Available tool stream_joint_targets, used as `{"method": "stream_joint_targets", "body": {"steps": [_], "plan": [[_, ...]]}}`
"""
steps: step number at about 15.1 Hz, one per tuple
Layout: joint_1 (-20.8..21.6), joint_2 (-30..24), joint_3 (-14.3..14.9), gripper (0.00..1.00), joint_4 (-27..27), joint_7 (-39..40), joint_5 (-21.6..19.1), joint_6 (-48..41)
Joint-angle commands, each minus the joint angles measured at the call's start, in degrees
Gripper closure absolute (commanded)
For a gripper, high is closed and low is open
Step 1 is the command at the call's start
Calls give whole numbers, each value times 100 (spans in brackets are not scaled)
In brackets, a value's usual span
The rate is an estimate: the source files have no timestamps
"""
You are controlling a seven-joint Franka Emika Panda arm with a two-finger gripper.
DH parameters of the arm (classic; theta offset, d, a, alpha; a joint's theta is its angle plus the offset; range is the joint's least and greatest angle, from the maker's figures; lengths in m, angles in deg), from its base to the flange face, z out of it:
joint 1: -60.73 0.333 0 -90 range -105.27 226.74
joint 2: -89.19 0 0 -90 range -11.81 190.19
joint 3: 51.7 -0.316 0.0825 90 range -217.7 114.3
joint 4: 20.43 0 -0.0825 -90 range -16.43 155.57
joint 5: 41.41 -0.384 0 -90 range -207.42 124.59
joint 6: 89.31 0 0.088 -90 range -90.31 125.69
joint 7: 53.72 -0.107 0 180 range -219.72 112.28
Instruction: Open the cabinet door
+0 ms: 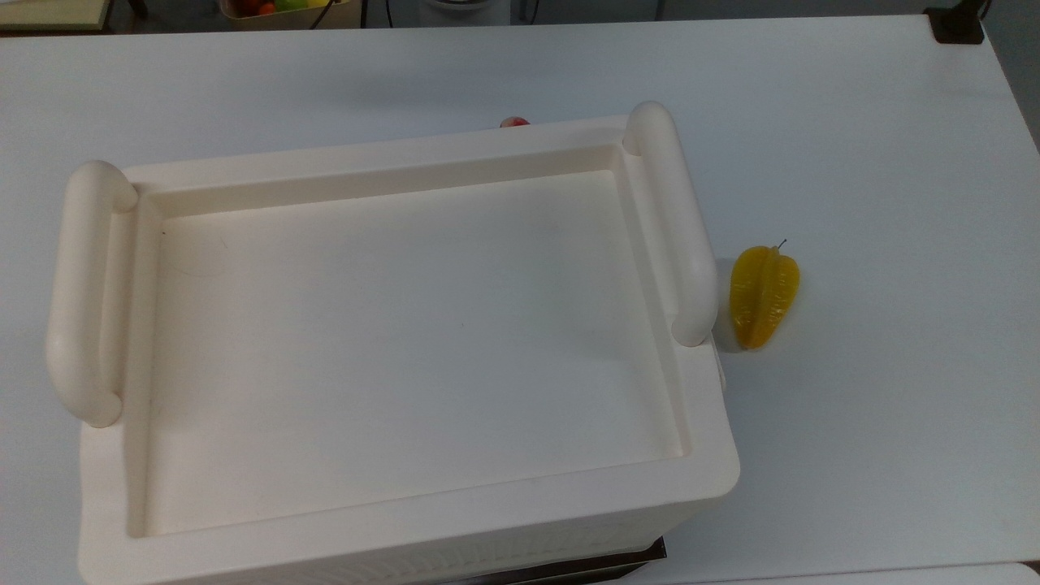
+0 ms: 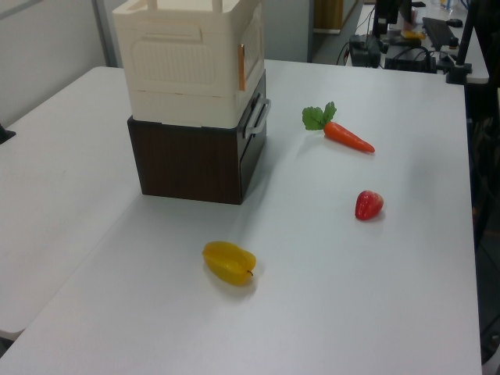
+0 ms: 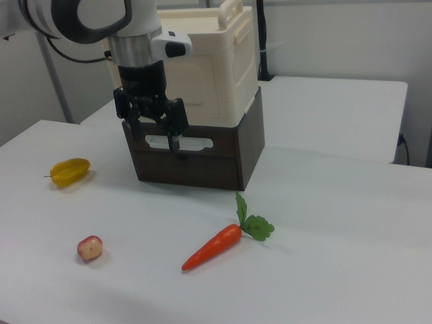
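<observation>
One gripper (image 3: 155, 135), fingers spread and empty, upper left of right view, before the cabinet (image 3: 202, 61). Door (image 3: 192, 77) shut, upper centre. You should hook its free edge, then swing outward steadily.

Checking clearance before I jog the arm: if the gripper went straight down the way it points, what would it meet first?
Most likely the white table, just in front of the dark brown drawer box. The open gripper hangs before its front, though depth is unclear.
</observation>
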Motion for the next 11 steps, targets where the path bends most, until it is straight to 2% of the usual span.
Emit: {"method": "stream_joint_targets", "body": {"steps": [1, 7, 11], "plan": [[-74, -89, 3, 0, 51, 72, 11, -71], [-84, -81, 3, 0, 51, 125, -129, -99], [-102, -63, 12, 0, 51, 441, -410, -91]]}}
